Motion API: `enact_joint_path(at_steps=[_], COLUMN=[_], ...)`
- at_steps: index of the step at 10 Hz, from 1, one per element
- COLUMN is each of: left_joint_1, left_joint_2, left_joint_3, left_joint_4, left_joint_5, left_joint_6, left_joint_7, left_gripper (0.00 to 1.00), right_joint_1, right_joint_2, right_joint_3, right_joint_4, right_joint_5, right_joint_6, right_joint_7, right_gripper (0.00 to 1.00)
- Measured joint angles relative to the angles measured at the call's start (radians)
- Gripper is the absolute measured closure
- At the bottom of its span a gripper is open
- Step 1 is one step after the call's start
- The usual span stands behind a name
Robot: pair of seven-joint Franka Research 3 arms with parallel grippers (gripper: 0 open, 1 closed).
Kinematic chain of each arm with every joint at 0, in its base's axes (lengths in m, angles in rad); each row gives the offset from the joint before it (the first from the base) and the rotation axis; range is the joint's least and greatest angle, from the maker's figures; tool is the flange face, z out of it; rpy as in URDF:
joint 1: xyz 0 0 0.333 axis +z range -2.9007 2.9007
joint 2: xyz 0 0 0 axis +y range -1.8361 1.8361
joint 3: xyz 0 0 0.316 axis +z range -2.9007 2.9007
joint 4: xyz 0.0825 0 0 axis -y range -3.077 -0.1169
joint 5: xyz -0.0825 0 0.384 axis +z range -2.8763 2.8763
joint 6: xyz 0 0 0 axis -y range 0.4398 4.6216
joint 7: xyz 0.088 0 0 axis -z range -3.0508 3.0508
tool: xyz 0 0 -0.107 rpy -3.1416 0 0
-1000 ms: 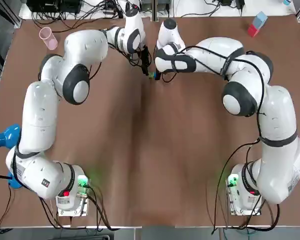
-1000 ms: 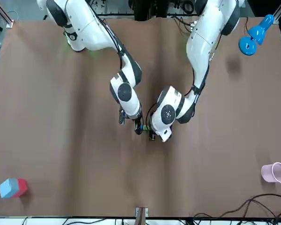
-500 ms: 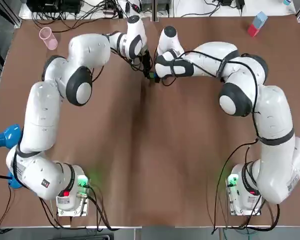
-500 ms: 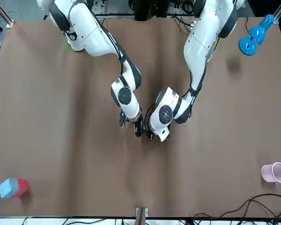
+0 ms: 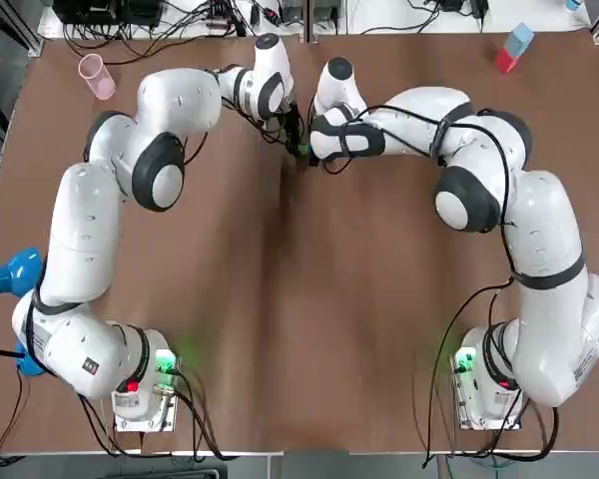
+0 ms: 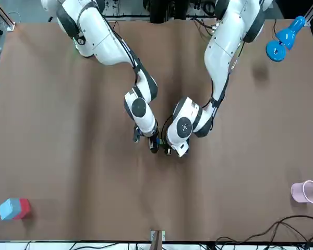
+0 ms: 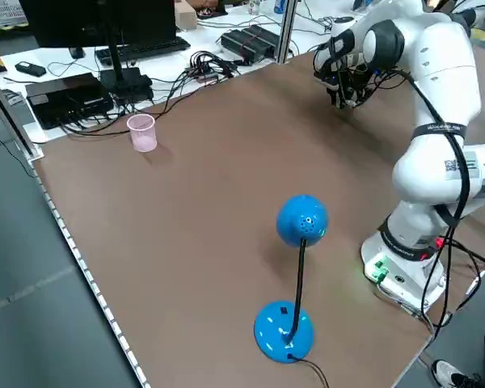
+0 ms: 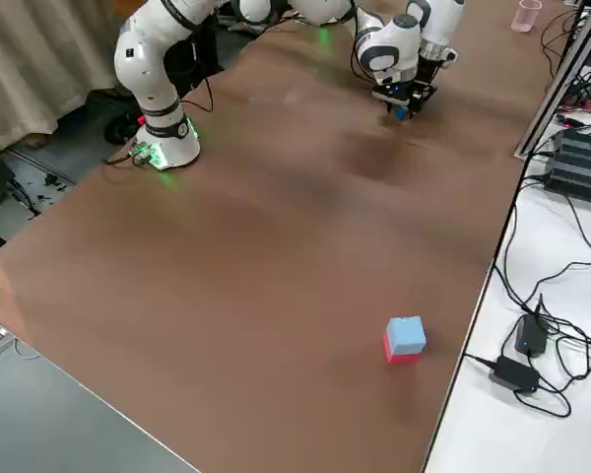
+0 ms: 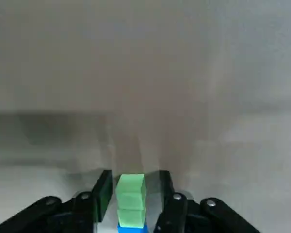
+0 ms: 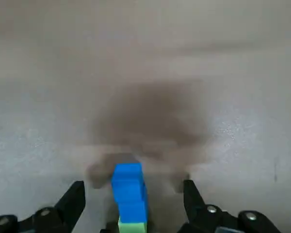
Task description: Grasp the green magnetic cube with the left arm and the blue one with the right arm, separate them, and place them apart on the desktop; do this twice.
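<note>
The green cube (image 9: 131, 196) and the blue cube (image 10: 129, 189) lay stuck together, one against the other, on the desk (image 5: 280, 299), near its middle and toward the far side from the arms' bases. The left pincer (image 9: 134, 180) straddled the green cube, its fingers only narrowly parted, with a slim gap on either side, gripping nothing. The right pincer (image 10: 133, 188) stood wide open around the blue cube, both fingers well clear of it. The two pincers were close together over the pair.
</note>
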Motion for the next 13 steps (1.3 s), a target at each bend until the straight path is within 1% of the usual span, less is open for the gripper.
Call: enact_joint_path(at_steps=[1,2,4,5,6,7,8,9,10,11,12,13], left_joint_1=[-0.001,-0.002,-0.003,-0.003,-0.003,-0.004,-0.004,-0.004,-0.004,-0.004,-0.004,-0.004], left_joint_2=[0.0,0.0,0.0,0.0,0.0,0.0,0.0,0.0,0.0,0.0,0.0,0.0], left_joint_3=[0.0,0.0,0.0,0.0,0.0,0.0,0.0,0.0,0.0,0.0,0.0,0.0], left_joint_4=[0.0,0.0,0.0,0.0,0.0,0.0,0.0,0.0,0.0,0.0,0.0,0.0], left_joint_5=[0.003,0.006,0.007,0.007,0.007,0.007,0.007,0.008,0.008,0.008,0.008,0.008], left_joint_6=[0.001,0.002,0.004,0.005,0.005,0.005,0.005,0.005,0.005,0.005,0.005,0.005], left_joint_7=[0.0,0.0,0.0,0.0,0.0,0.0,0.0,0.0,0.0,0.0,0.0,0.001], left_gripper=[0.55,0.58,0.67,0.74,0.75,0.76,0.77,0.77,0.77,0.77,0.77,0.77], right_joint_1=[0.0,0.0,0.0,0.0,0.0,0.001,0.001,0.001,0.0,0.0,0.0,-0.001], right_joint_2=[0.002,0.003,0.005,0.006,0.007,0.007,0.007,0.006,0.006,0.005,0.005,0.006], right_joint_3=[0.001,0.001,0.002,0.005,0.012,0.014,0.016,0.019,0.019,0.02,0.021,0.02], right_joint_4=[0.001,0.004,0.009,0.01,0.011,0.011,0.013,0.017,0.02,0.02,0.02,0.02], right_joint_5=[0.001,0.002,0.003,0.003,0.003,0.003,0.004,0.004,0.005,0.005,0.005,0.005], right_joint_6=[0.001,0.001,0.001,0.001,0.001,0.001,-0.002,-0.005,-0.005,-0.008,-0.003,0.007], right_joint_7=[0.002,0.003,0.004,0.005,0.005,0.005,0.005,0.006,0.007,0.007,0.006,0.006], right_gripper=[0.12,0.16,0.18,0.19,0.2,0.25,0.32,0.49,0.6,0.64,0.73,0.74])
